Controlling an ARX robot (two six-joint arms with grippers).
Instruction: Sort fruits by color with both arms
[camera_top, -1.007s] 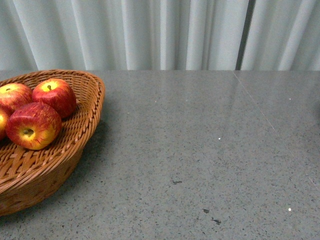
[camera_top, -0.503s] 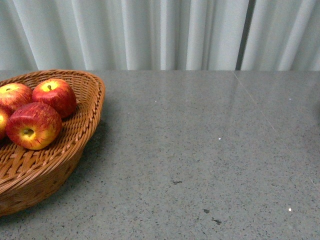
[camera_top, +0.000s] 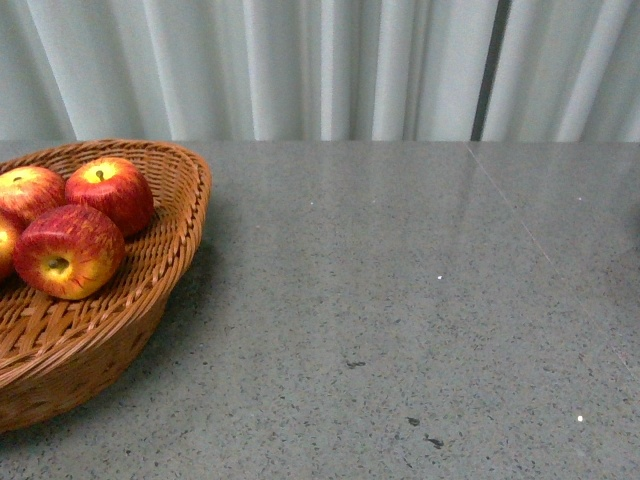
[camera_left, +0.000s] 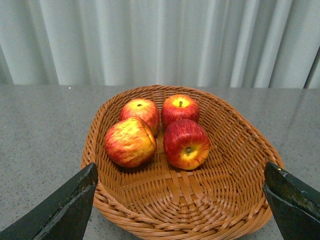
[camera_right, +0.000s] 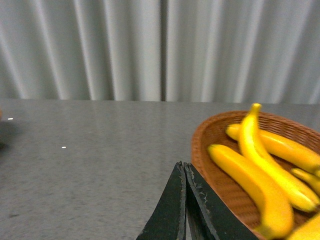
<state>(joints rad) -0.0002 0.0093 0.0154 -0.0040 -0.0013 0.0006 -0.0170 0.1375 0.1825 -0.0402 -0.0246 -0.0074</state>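
Several red apples with yellow streaks (camera_left: 186, 144) lie in a wicker basket (camera_left: 240, 190) in the left wrist view. My left gripper (camera_left: 180, 207) is open and empty, with its dark fingers (camera_left: 65, 210) wide apart on either side of the basket's near rim. The same apples (camera_top: 68, 250) and basket (camera_top: 170, 270) show at the left edge of the front view, where neither arm is in view. In the right wrist view my right gripper (camera_right: 183, 167) is shut on nothing, just beside a second wicker basket (camera_right: 200, 137) holding several yellow bananas (camera_right: 250, 177).
A grey speckled tabletop (camera_top: 400, 280) stretches between the baskets, with a few small dark marks (camera_top: 430, 440) near its front. A pale pleated curtain (camera_top: 320, 70) hangs behind the table's far edge.
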